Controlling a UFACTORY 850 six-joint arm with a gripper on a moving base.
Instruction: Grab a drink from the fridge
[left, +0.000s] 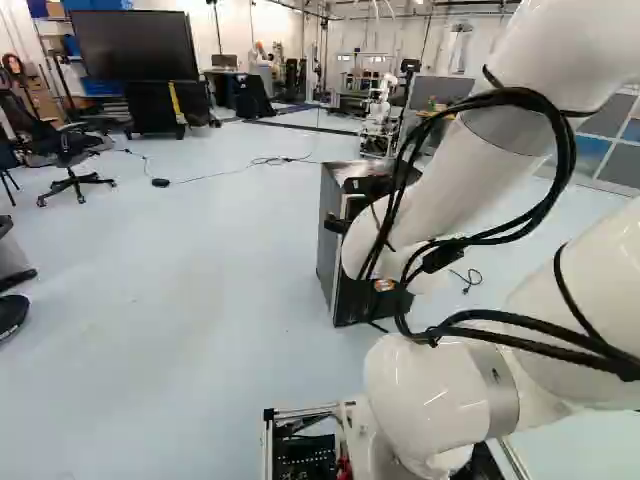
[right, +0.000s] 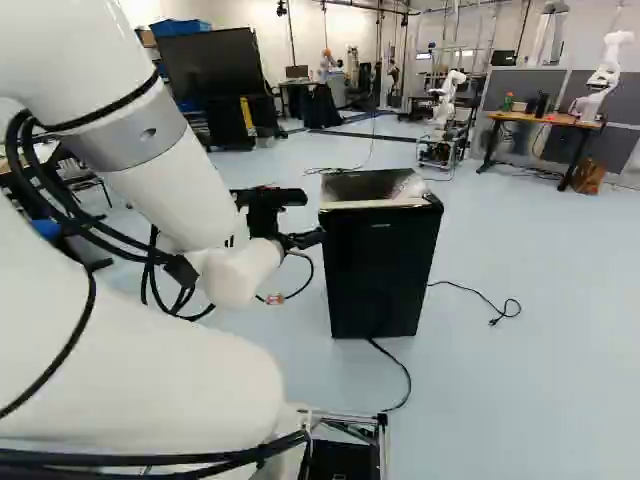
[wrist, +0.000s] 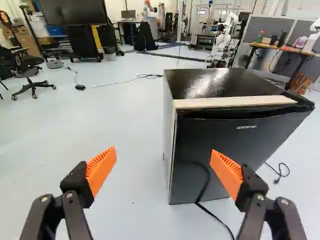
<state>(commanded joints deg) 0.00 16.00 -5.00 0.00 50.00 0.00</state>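
The white arm fills the right side of the left base view. A wooden-topped desk stands at the upper right of the right base view, and a big dark television at the upper left of the left base view. The black mini fridge stands on the floor just right of centre in the right base view, a pale strip along its top front edge. A black office chair is at the upper left of the left base view. The gripper, left of the fridge in the right base view, has its orange pads spread wide, with the fridge ahead in the wrist view. A black power cord curls below the fridge.
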